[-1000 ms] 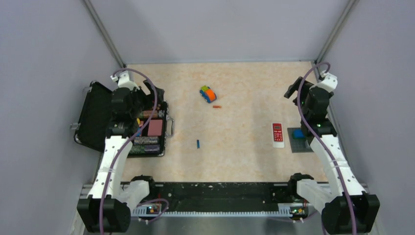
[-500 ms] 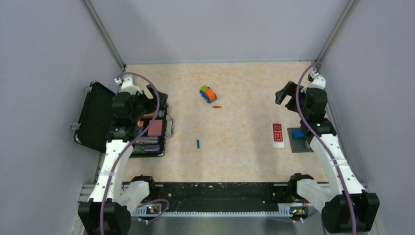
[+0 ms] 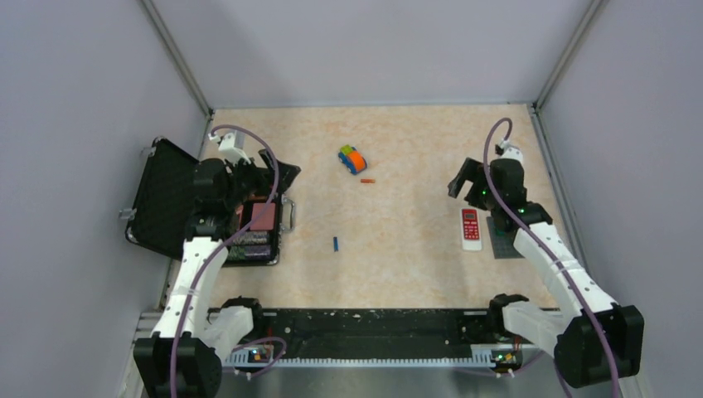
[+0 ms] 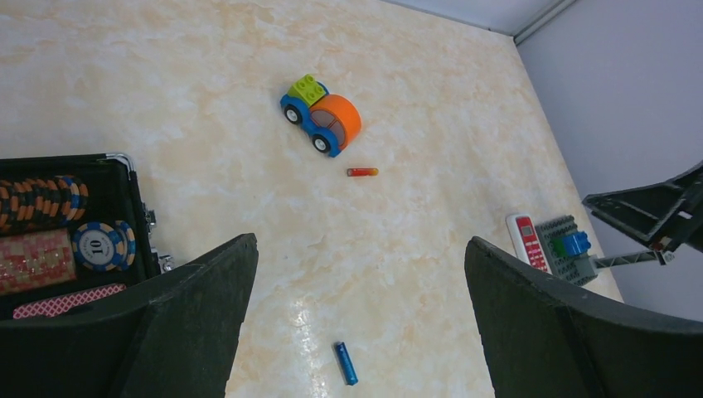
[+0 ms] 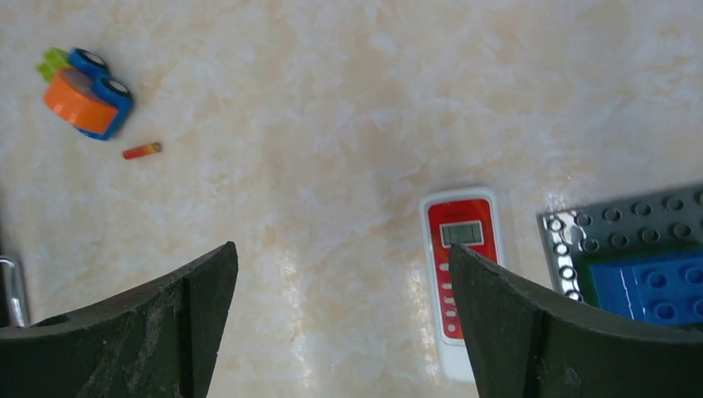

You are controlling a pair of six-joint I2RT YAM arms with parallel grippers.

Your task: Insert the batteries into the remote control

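Over the last second the right hand [image 3: 464,178] had swung inward from the far right corner of the counter [image 3: 406,274] to hover just beyond the remote control [image 3: 471,228], fingers spread wide and empty. The left hand [image 3: 278,176] had edged right past the rim of the open poker-chip case [image 3: 157,199], likewise spread and empty. The remote lay face up beside a grey baseplate [image 5: 613,220] carrying a blue brick [image 5: 655,286]. The blue battery [image 3: 336,244] lay mid-counter, well apart from the orange-red battery [image 3: 368,180], which lay just beside the toy car [image 3: 352,158].
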